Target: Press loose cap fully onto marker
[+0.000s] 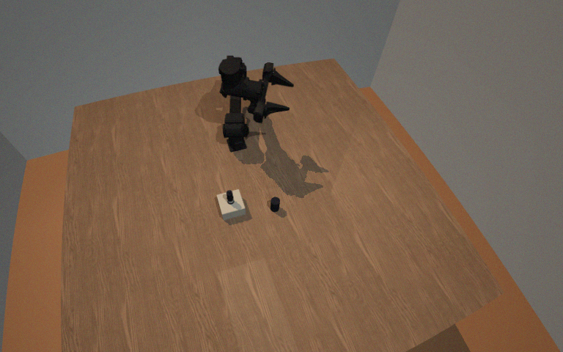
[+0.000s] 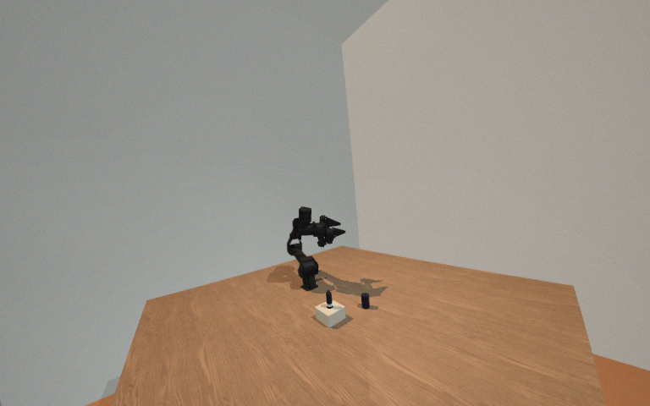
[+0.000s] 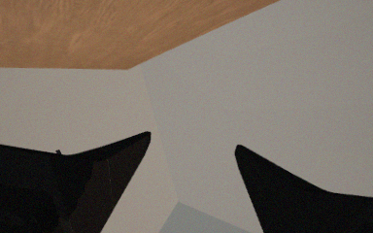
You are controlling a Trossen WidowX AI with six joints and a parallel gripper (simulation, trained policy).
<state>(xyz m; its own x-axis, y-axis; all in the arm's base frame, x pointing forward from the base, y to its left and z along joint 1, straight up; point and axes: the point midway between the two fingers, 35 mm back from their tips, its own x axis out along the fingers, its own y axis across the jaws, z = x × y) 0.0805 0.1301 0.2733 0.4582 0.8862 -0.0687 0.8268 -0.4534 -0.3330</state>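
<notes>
The marker stands upright in the white holder block, its dark tip bare, with a pale ring near the block's top. The black cap stands upright on the table, to the right of the block in the top and exterior views and apart from it. My gripper is open and empty. It is held high above the table, well behind the cap and block, with its fingers pointing sideways to the right. Neither marker nor cap shows in the wrist view.
The wooden table carries the block, cap and arm. The arm's base stands behind the block. The arm's shadow falls on the table behind the cap. Grey walls rise beyond the table's edges.
</notes>
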